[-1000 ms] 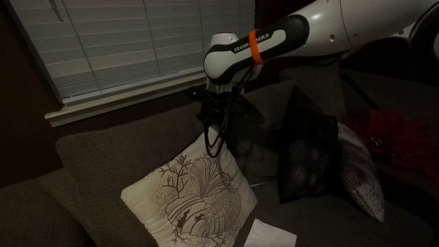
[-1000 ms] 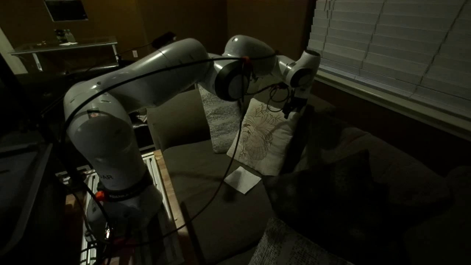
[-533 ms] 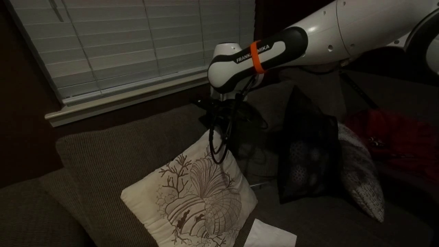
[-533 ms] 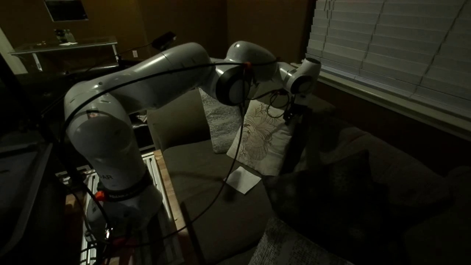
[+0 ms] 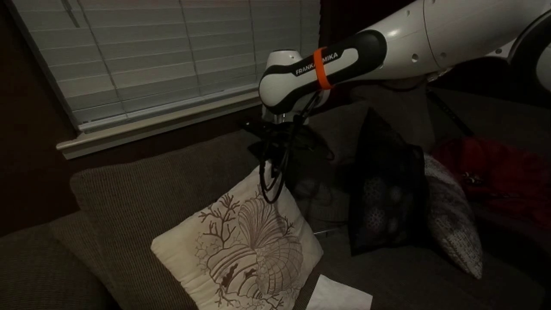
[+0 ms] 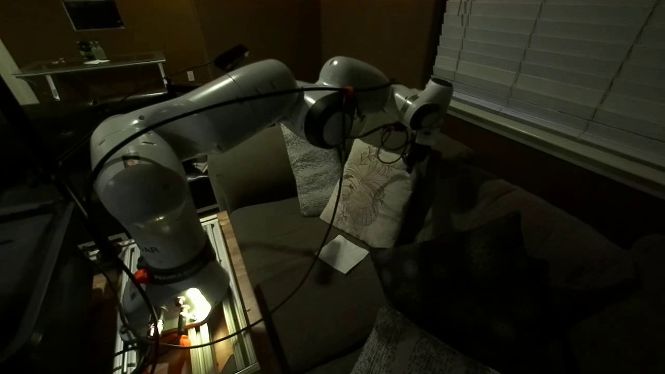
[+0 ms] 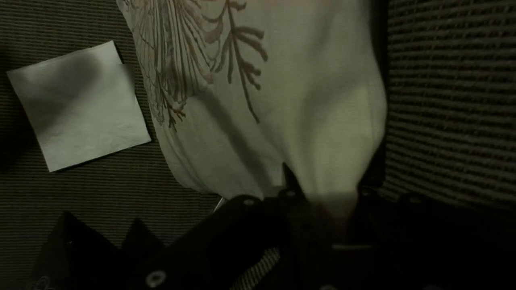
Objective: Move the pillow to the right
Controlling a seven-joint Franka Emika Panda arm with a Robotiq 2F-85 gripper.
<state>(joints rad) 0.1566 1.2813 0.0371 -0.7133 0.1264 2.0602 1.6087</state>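
Gloom covers the sofa (image 5: pixel 142 189), the pillow (image 5: pixel 254 245) at lower centre in an exterior view, its top corner pinched between nearly closed fingers (image 7: pixel 297 219) — soft cloth that might slip out if the bite is shallow, or sweep the paper (image 5: pixel 340 296) along if dragged low.

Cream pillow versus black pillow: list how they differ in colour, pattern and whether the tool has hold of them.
The cream pillow is pale; the black pillow is very dark. The cream pillow carries a large brown shell-and-coral line print; the black pillow shows smaller, paler roundish motifs. The tool grips a corner of the cream pillow; the black pillow stands apart from it. Both rest on the same sofa.
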